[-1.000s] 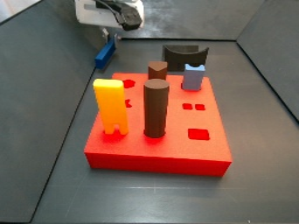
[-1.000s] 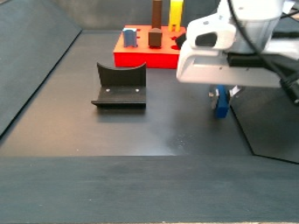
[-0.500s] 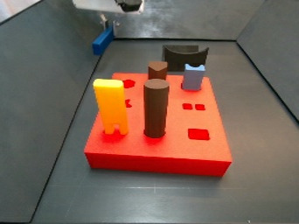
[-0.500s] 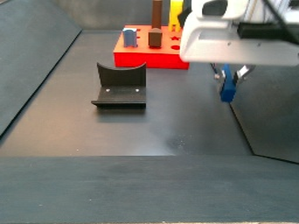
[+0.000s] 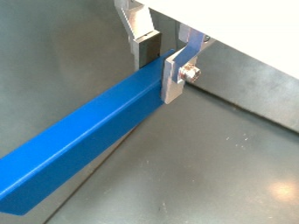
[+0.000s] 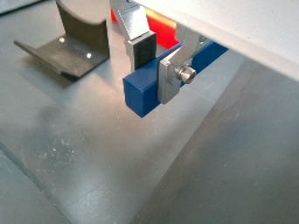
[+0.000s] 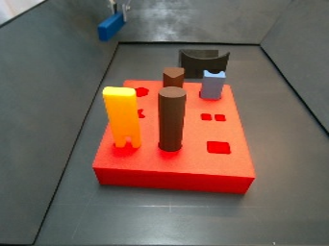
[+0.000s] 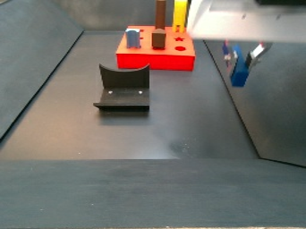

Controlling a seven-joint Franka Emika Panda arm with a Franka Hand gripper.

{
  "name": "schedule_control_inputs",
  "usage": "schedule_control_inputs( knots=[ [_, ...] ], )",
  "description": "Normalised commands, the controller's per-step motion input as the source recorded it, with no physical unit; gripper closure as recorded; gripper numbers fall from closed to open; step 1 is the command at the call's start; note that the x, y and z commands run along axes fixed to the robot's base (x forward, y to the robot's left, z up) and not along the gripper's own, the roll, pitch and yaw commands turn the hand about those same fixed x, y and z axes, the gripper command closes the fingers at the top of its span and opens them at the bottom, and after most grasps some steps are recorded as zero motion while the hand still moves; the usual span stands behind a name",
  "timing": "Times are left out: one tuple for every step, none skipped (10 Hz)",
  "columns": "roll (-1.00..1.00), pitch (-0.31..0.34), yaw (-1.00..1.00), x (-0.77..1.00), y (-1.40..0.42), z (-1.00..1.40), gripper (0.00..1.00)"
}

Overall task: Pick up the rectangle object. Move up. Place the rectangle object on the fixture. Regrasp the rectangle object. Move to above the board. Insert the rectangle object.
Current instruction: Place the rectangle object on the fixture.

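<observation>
The gripper (image 5: 162, 54) hangs above the dark floor, its flat silver fingers (image 5: 176, 74) pinching the long, slim, dark blue rectangular bar (image 5: 82, 144) near one end, so the bar is off the floor. In a side view the bar (image 8: 241, 70) hangs at about two o'clock from the small black fixture (image 8: 122, 89), well apart from it. The large flat red square board (image 7: 174, 135) carries a tall brown cylinder (image 7: 171, 120) and a yellow-orange block (image 7: 122, 117); the bar (image 7: 113, 25) shows near eleven o'clock of it.
</observation>
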Motion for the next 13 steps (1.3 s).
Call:
schedule_control_inputs(
  knots=[
    [0.1, 0.067, 0.0, -0.03, 0.01, 0.91, 1.0],
    [0.1, 0.079, 0.01, -0.02, 0.01, 0.73, 1.0],
    [0.1, 0.082, 0.01, -0.02, 0.01, 0.64, 1.0],
    [0.09, 0.093, 0.02, -0.01, 0.01, 0.41, 1.0],
    [0.08, 0.097, 0.02, 0.0, 0.01, 0.32, 1.0],
    [-0.02, -0.129, 0.78, 1.0, -0.38, -0.34, 1.0],
    [-0.02, -0.132, 0.77, 1.0, -0.38, -0.37, 1.0],
    [-0.04, -0.105, 0.48, 1.0, -0.33, -0.36, 1.0],
    [-0.07, -0.071, 0.3, 1.0, -0.29, -0.33, 1.0],
    [-0.09, -0.032, 0.19, 1.0, -0.27, -0.3, 1.0],
    [-0.08, -0.006, 0.13, 1.0, -0.25, -0.28, 1.0],
    [-0.08, -0.003, 0.08, 1.0, -0.23, -0.26, 1.0],
    [-0.08, -0.008, 0.06, 1.0, -0.2, -0.24, 1.0]
  ],
)
